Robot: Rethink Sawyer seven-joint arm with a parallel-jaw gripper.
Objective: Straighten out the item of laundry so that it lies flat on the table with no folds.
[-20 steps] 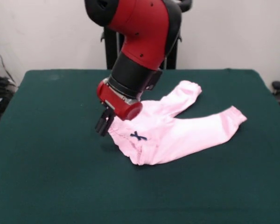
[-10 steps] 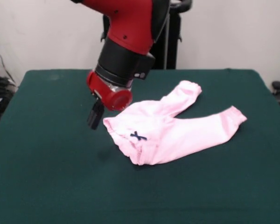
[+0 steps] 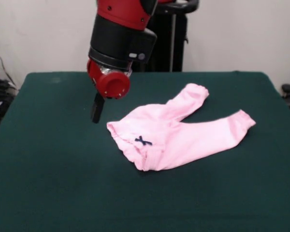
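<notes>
Gripper (image 3: 96, 115) hangs above the green table (image 3: 48, 183), whether parted or closed I can't tell. Pink baby pants (image 3: 176, 135) lie just beside it, waistband rumpled, blue bow (image 3: 143, 141) showing, legs splayed away.

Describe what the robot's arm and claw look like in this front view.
The arm is bulky and rounded: a glossy red upper shell, then a black cylindrical wrist section with a small pale mark on its side, ending in a red round cap. Below it hangs a slim, dark claw, much narrower than the arm. No loose cables show on it.
</notes>
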